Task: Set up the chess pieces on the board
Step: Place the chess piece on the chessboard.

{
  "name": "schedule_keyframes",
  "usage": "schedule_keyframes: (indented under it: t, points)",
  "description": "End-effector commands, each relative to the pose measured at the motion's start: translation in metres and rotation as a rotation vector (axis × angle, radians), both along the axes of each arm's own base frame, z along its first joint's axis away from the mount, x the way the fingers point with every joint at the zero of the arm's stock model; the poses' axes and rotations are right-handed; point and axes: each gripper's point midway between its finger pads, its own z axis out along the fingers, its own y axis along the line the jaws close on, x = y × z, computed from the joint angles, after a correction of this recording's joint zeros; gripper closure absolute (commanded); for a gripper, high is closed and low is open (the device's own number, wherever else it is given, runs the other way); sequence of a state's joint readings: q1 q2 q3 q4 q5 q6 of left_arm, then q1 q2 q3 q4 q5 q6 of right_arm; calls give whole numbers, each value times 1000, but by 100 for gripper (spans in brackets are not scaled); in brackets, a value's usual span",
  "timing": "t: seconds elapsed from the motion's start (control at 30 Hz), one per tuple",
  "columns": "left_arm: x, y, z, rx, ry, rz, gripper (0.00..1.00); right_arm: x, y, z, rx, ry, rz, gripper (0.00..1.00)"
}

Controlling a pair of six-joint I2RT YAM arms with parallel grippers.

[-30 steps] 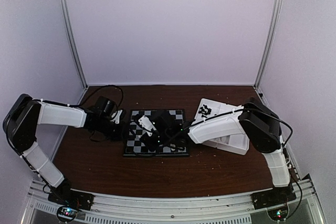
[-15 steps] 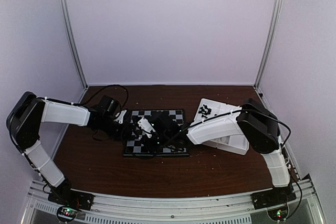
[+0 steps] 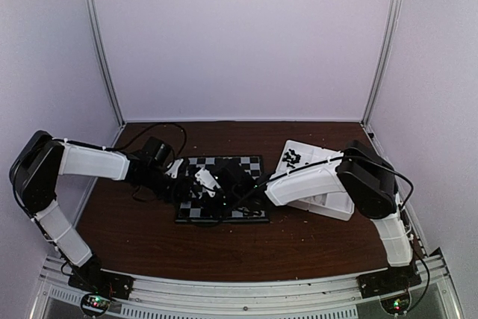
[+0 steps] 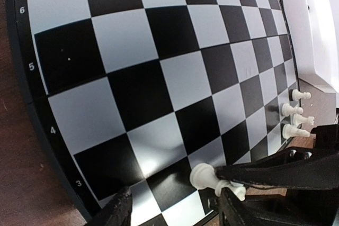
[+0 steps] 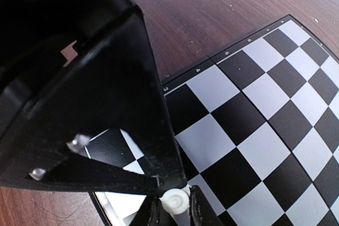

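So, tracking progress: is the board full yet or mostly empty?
Mostly empty, in what shows: the board has bare squares, a short row of white pieces along one edge, and a single white piece in the right gripper.

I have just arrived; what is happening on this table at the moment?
A chessboard is being set up. The right end effector pinches a white piece between its fingertips, low over the board. The left end effector hangs open close beside it, holding nothing. At one edge four white pieces already stand in a line, and black pieces lie in the white tray beside the board.
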State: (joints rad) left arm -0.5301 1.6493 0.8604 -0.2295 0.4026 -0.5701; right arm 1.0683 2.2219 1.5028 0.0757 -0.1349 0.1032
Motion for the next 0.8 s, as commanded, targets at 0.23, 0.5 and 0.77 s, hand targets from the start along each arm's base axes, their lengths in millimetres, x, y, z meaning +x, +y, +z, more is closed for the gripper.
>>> schedule_keyframes:
  t: [0.23, 0.5, 0.77]
  points:
    - [7, 12, 26, 84, -99, 1, 44, 0, -3, 26, 49, -48, -17, 58]
    - [9, 28, 59, 130, -231, 27, 45, -1, -23, 75, 123, -135, -55, 32]
    - [0, 7, 70, 200, -320, -69, 43, 10, -66, 132, 140, -248, -205, 21]
